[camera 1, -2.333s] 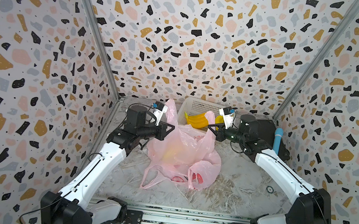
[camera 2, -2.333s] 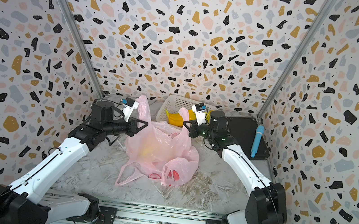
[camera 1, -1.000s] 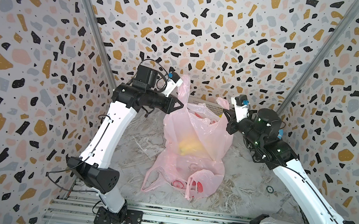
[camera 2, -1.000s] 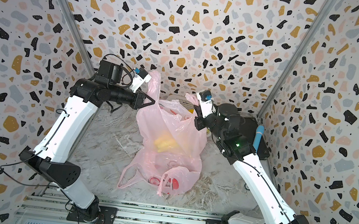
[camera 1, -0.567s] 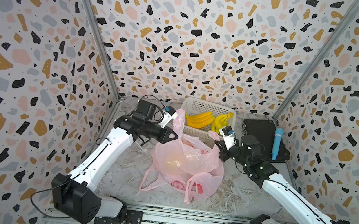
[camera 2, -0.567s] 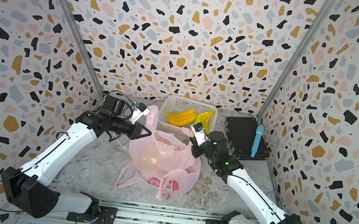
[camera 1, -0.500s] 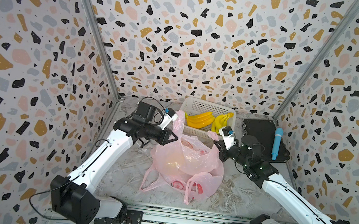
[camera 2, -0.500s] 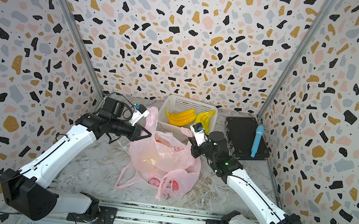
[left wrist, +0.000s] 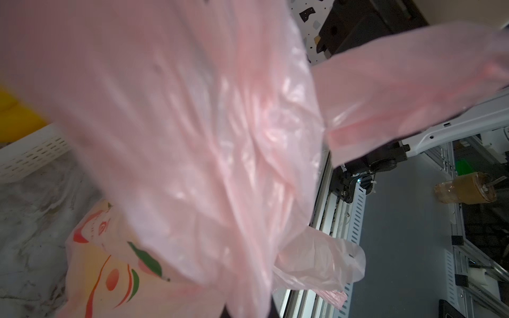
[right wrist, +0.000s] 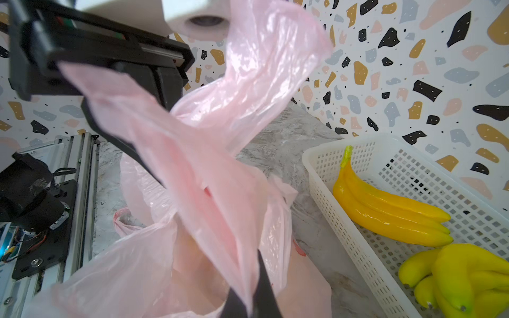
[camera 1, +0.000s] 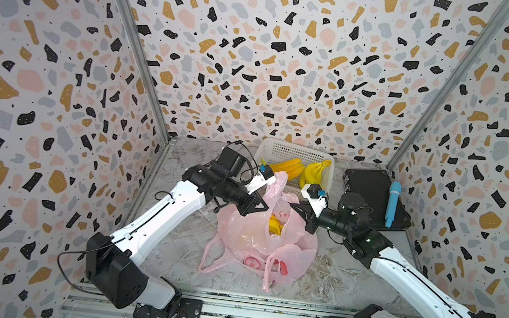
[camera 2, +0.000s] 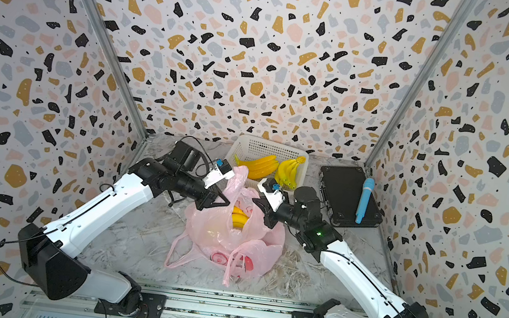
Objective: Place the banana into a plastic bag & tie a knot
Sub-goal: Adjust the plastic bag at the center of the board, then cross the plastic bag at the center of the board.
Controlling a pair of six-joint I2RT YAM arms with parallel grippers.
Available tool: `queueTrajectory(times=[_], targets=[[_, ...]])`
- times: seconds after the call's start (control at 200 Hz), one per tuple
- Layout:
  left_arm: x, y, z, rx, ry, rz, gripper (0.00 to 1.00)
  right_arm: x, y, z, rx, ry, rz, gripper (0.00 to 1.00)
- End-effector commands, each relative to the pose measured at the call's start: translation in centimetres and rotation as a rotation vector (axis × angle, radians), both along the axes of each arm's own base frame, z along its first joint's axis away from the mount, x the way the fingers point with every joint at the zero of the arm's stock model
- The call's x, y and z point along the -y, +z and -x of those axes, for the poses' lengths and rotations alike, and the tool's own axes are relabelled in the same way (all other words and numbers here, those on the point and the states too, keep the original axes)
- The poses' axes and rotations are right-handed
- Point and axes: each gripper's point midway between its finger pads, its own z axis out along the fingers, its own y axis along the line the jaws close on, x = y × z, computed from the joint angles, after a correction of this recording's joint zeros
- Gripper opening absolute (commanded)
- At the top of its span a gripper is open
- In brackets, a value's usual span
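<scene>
The pink plastic bag [camera 1: 265,234] [camera 2: 230,230] slumps on the marble table, its mouth held up between my two grippers. A yellow banana [camera 1: 275,225] [camera 2: 238,218] shows inside it through the mouth. My left gripper [camera 1: 264,206] [camera 2: 226,203] is shut on the bag's left top edge. The bag's film [left wrist: 192,137] fills the left wrist view and hides the jaws. My right gripper [camera 1: 294,209] [camera 2: 256,203] [right wrist: 249,305] is shut on the right top strip, and pink film [right wrist: 209,176] runs out from between its dark fingertips.
A white basket [camera 1: 294,146] [right wrist: 325,176] at the back holds more bananas [camera 1: 288,167]. A black case [camera 1: 372,195] with a blue microphone [camera 1: 392,203] lies at the back right. More pink film with red print [camera 1: 286,264] and loose handle loops lies in front of the bag.
A second ago both arms held the bag stretched high. They have come down, and the bag now sags on the table. My left gripper has moved towards my right one in the last half second.
</scene>
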Motion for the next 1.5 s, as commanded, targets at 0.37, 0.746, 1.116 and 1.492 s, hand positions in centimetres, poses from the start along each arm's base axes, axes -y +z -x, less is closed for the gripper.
queueTrajectory(times=[0.37, 0.746, 1.116, 1.492], targets=[[-4.2, 4.0, -2.2, 0.318, 0.331, 0.101, 0.82, -0.1, 0.9, -0.4, -0.011, -0.032, -0.033, 0.0], [-8.3, 4.8, -0.7, 0.331, 0.723, 0.361, 0.99, -0.3, 0.8, -1.7, -0.097, -0.085, -0.036, 0.0], [-4.8, 6.1, 2.5, 0.476, 0.47, 0.506, 0.99, -0.2, 0.6, -2.6, -0.195, -0.142, -0.027, 0.0], [-2.7, 5.8, 0.2, 0.572, 0.385, 0.401, 0.91, -0.4, 0.8, -2.3, -0.258, -0.14, -0.042, 0.0]])
